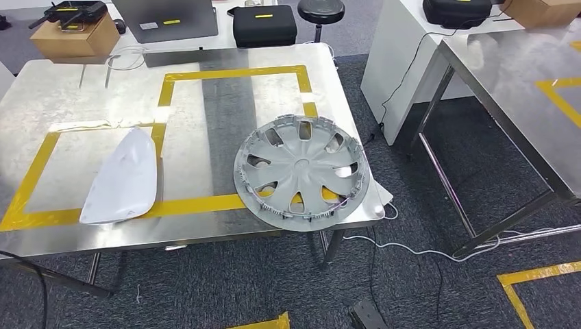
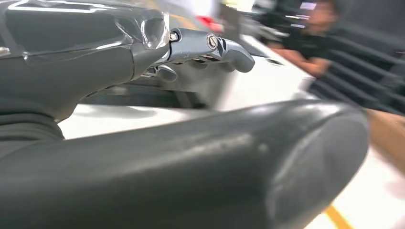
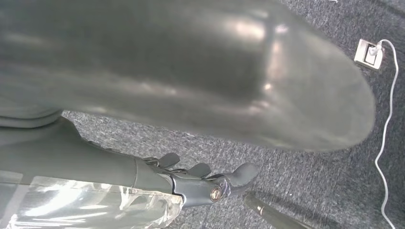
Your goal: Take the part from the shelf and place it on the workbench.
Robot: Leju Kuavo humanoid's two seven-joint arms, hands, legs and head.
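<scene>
Workbench (image 1: 205,103), steel w/ yellow tape (image 1: 233,72). On it, at 4 o'clock and overhanging the near edge, a grey wheel cover (image 1: 301,171); at 8 o'clock a white curved panel (image 1: 122,179). Which one is the task's part: can't tell.

Wheel cover prob. light, stiff plastic, smooth; clip tabs on rim look fragile. Best hold: rim or a spoke opening.

Left hand (image 2: 191,50): fingers apart, holding nothing; its wrist view adds a blurred person (image 2: 310,43). Right hand (image 3: 205,179): fingers apart, empty, over carpet (image 3: 305,181); shows wall-type socket (image 3: 368,54) w/ cable.
</scene>
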